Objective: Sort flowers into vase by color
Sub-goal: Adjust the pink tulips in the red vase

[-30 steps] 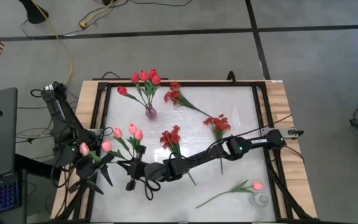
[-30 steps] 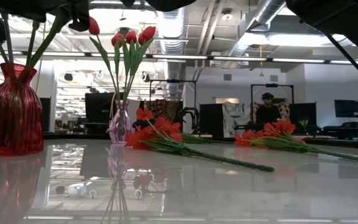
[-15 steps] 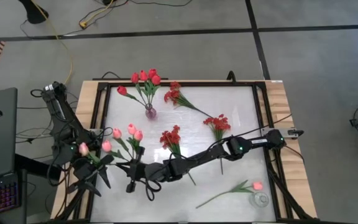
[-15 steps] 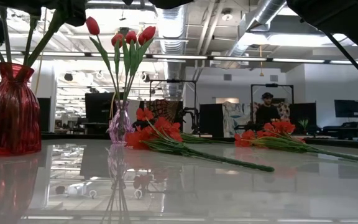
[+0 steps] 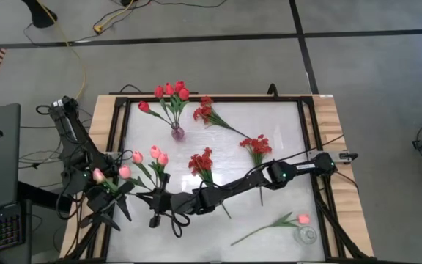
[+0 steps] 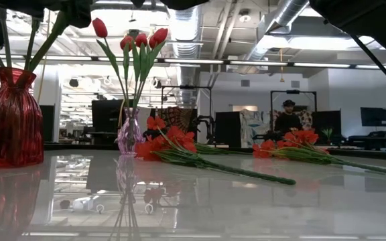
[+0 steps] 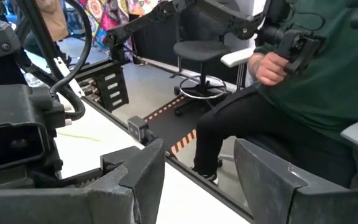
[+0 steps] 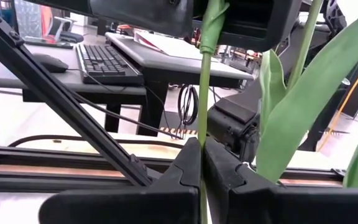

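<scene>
Across the glossy white bench [image 5: 269,125] lie red sprays [image 5: 202,162]. My right pincer [image 8: 201,163] pinches a pink tulip stem [image 8: 204,93] at the near-left; my left pincer [image 7: 197,180] gapes empty. Beyond sits an open office.

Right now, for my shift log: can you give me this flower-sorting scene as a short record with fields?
right hand: shut on a green stem, over the table's left part
left hand: open, nothing between its fingers, at the table's left edge
red vase: upright, stems standing in it
small vase: upright, holds the red tulips
lying loose: three red sprays and one pink tulip
</scene>
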